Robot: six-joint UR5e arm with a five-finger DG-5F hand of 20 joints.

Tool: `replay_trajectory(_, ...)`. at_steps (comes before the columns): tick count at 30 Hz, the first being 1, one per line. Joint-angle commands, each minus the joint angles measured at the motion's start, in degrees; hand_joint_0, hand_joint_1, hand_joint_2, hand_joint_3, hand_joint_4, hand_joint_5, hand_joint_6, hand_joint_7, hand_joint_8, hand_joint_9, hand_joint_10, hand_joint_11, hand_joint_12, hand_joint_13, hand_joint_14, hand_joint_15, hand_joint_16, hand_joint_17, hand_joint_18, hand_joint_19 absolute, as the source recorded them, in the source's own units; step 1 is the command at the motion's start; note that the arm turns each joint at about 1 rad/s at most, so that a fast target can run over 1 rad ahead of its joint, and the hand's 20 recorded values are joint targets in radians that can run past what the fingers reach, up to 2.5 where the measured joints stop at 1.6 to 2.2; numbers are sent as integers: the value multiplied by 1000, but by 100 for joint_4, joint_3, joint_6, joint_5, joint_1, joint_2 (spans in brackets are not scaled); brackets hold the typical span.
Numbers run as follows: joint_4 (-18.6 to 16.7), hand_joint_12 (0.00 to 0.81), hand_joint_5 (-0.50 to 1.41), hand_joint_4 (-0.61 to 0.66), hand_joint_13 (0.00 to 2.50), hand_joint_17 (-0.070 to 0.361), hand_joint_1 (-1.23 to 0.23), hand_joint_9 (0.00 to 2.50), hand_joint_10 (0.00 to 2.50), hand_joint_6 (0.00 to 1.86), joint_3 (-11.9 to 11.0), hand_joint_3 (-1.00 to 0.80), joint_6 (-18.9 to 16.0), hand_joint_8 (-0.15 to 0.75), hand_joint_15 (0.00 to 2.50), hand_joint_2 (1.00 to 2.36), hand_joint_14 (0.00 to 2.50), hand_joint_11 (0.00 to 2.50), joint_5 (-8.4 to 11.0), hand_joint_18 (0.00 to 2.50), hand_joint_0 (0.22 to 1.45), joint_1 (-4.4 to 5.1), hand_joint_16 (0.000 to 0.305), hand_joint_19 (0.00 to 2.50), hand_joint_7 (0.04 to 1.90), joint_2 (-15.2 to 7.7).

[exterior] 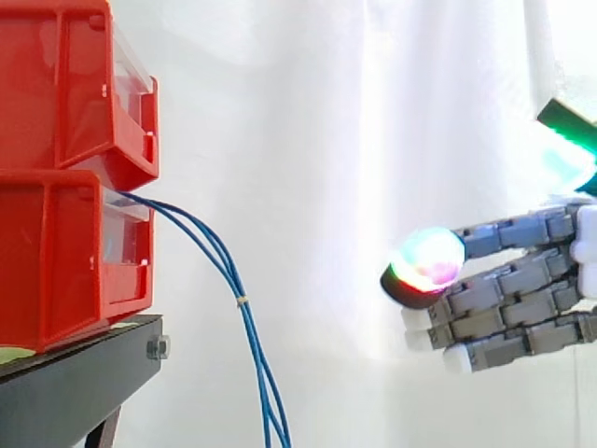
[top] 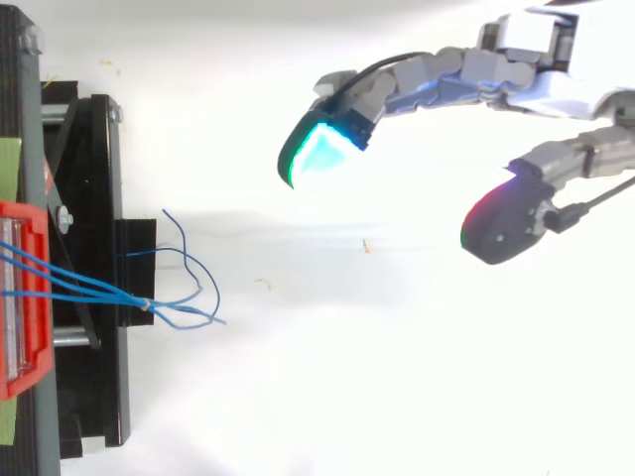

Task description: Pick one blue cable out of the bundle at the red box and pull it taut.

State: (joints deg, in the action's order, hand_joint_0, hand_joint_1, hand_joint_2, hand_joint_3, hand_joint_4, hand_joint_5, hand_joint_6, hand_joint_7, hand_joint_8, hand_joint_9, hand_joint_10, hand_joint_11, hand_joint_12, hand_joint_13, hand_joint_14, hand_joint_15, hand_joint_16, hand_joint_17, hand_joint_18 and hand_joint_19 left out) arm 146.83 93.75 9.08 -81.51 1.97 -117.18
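We see the robot hand (exterior: 508, 303) spread, its fingers nearly straight and the thumb apart, well clear of the blue cables (exterior: 227, 269). The cables leave the lower red box (exterior: 56, 252) on the black stand (exterior: 75, 387) and hang down beside it, bound by a small tie.

Hand (exterior: 524, 291), fingers (top: 446, 77) loosely extended

Bright light; white cloth curtain (exterior: 308, 140) washed out. Faint shadow right of black metal stand (top: 104, 397). Grey jointed hand (exterior: 522, 299) pads (exterior: 429, 257) glow, haloed.
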Motion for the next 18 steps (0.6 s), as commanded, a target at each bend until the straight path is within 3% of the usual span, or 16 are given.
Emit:
replay_trajectory(1,-137,353,-234,240,163,125,-566,369,1,501,-155,-500,-143,299,94,1000,2,34,-5,118,494,14,56,165,630,-332)
replay_trajectory(4,-119,354,-233,241,169,125,-565,372,1,501,-331,-500,-161,300,104,1000,3,33,-23,119,494,14,56,164,629,-561)
replay_trajectory(6,-102,353,-232,243,172,125,-565,373,1,501,-507,-500,-328,301,101,1000,3,40,-58,129,494,-3,56,170,630,-868)
replay_trajectory(10,-172,353,-232,244,178,125,-565,380,0,501,-647,-500,-468,302,102,1000,3,37,-119,135,495,-12,56,177,629,-1141)
replay_trajectory(14,-286,353,-232,246,178,126,-564,384,0,501,-770,-500,-530,302,102,1000,4,41,-233,142,496,-12,56,175,630,-1299)
replay_trajectory(18,-269,354,-231,248,183,126,-564,385,0,501,-770,-500,-539,303,99,1000,3,45,-233,146,496,23,56,187,627,-1299)
